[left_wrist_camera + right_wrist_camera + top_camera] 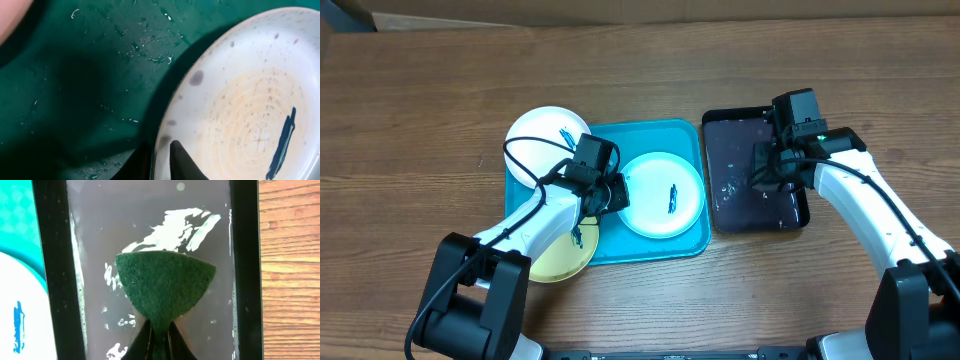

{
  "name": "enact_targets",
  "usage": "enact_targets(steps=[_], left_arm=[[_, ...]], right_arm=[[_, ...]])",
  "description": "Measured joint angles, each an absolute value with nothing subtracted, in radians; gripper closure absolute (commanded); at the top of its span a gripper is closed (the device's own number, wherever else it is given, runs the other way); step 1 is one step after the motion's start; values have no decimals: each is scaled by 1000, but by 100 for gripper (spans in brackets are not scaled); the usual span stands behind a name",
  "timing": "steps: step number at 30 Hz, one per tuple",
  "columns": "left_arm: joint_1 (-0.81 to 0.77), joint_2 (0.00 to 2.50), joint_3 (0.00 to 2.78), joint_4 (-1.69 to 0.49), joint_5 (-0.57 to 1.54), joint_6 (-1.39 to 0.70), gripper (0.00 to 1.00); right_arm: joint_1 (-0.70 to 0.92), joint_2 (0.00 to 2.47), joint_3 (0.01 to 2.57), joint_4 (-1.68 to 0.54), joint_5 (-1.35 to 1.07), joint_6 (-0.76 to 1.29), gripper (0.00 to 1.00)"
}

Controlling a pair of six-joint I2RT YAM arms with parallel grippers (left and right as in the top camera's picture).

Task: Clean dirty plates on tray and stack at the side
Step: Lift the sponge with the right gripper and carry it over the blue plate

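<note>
Closely, plate (240,100) rim between left fingers (186,165) (pinched)

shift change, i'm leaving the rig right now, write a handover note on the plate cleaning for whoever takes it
Left gripper: fingers straddle the left rim of the pale mint-green round plastic plate; a firm grip is not confirmed.
Right gripper: shut on the green sponge, over the wet black rectangular tray.
Plates: the mint one lies flat in the large teal plastic tray. The white round plate overhangs its top-left corner in the overhead view. The yellow round plate overhangs its bottom-left corner, partly under the left arm.
Done: sponge in hand.
Left: blue smears show on the mint and white plates; none stacked at the side.
</note>
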State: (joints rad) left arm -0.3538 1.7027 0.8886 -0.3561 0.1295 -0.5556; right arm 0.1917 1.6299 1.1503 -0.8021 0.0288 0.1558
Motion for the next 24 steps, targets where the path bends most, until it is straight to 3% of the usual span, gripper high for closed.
enact_targets(steps=[2,24], left_arm=[[-354,1708,889,-354,129,-560,96],[-273,1713,889,-367,203,-597,96]], right_arm=[[192,1630,1150,-804,28,156,96],[203,1630,1150,-843,4,155,96]])
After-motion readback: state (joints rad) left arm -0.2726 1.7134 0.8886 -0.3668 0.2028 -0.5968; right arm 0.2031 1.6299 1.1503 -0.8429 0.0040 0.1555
